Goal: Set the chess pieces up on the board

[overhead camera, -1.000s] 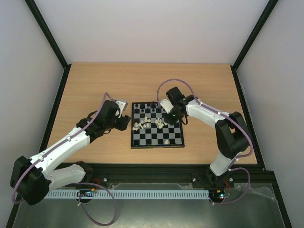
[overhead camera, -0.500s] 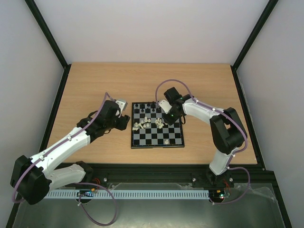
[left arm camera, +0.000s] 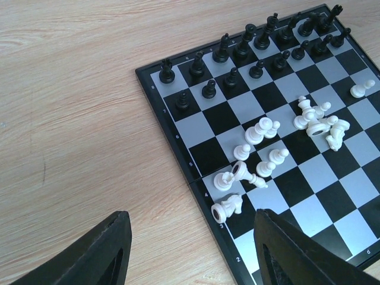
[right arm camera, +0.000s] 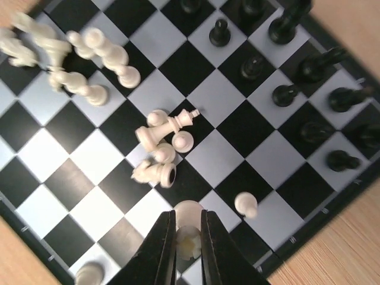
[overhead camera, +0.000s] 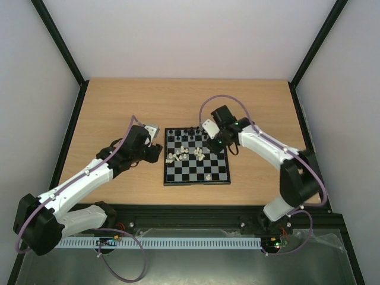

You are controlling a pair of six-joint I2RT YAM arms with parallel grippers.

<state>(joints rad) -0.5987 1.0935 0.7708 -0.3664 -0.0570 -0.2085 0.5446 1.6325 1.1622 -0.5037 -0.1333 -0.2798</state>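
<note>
Your right gripper [right arm camera: 187, 228] is clamped on a cream-white piece [right arm camera: 189, 208] sitting between its fingertips (by the board [right arm camera: 217, 95] border); your left gripper [left arm camera: 191, 215] stands apart.

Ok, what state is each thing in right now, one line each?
board: lying flat.
black pieces: upright, two rows along one edge.
white pieces: scattered mid-board, several toppled.
left gripper: open, empty.
right gripper: shut on single white piece.

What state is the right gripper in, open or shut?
Shut. The right gripper pinches a white piece between its fingers, with no gap on either side in the right wrist view.
</note>
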